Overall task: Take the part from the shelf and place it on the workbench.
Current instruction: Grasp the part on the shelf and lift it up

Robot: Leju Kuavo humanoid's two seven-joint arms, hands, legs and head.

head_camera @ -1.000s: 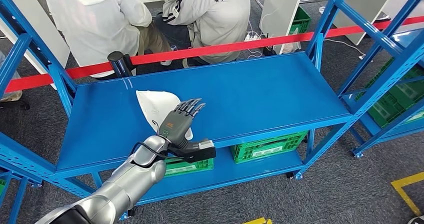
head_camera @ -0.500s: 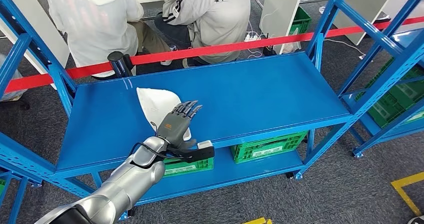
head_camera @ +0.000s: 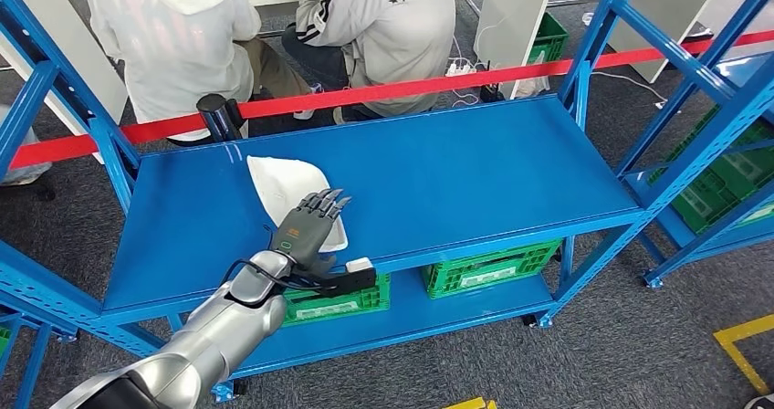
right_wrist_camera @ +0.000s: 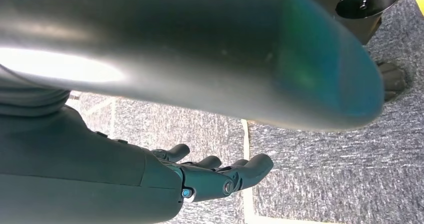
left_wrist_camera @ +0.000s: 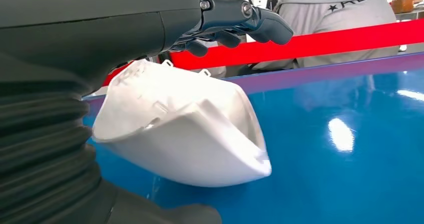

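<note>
Here the white part (head_camera: 290, 193) lies on the top blue shelf (head_camera: 475, 167), toward its left half, its long axis running from the far left edge of the shelf diagonally toward the near front edge, with the narrower rounded end nearest the robot. The left hand (head_camera: 306, 229) hovers over that near end with its fingers (left_wrist_camera: 260, 24) spread and extended above the part's rim; whether they touch it is hard to tell. The right hand (right_wrist_camera: 150, 184) hangs over grey carpet, fingers loosely extended and holding nothing.
</note>
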